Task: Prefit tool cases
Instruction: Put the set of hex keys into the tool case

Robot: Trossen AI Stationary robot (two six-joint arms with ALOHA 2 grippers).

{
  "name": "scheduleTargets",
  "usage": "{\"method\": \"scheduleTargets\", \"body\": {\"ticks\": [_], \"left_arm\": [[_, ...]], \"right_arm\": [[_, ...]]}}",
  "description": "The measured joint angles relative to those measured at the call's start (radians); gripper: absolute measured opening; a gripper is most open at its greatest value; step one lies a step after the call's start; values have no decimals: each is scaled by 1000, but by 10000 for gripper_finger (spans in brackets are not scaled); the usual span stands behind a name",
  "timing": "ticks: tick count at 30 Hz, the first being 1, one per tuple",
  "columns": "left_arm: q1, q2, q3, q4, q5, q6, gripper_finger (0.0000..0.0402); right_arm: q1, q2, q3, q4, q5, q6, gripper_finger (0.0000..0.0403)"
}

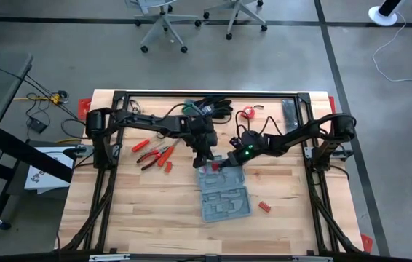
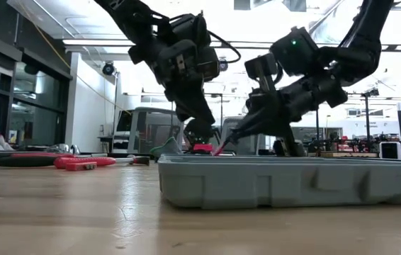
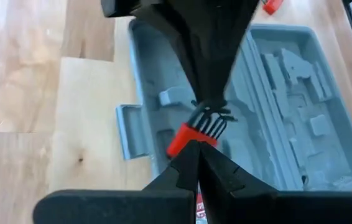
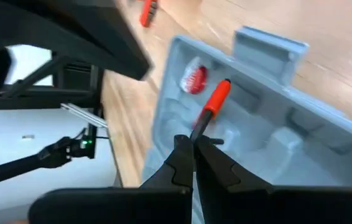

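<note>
One grey-blue tool case (image 1: 224, 195) (open, moulded recesses) — both end effectors pressed together.

We see a grey-blue moulded plastic tool case (image 1: 224, 198) with a matt, faintly grainy skin, lying open on a pale wooden table (image 1: 140, 211) of smooth, lightly sheened planks — and two matt black grippers (image 3: 198, 152) (image 4: 193, 144), only the right one pinching a glossy red-handled tool.

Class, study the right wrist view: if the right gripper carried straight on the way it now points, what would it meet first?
Probably the grey-blue tool case. The right gripper, shut on a red-handled tool, points down into the open case, so the tool's far end would likely reach a moulded recess first. Depth is hard to judge.
</note>
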Motion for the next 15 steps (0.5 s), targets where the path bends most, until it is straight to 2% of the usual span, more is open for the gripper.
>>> {"method": "scheduleTargets", "body": {"ticks": [6,15], "left_arm": [[-10,6,0,2,-15,11,0],[-24,37,-1,4,-12,29,0]], "right_arm": [[9,51,0,54,4,20,0],[9,50,2,6,4,8,0]]}}
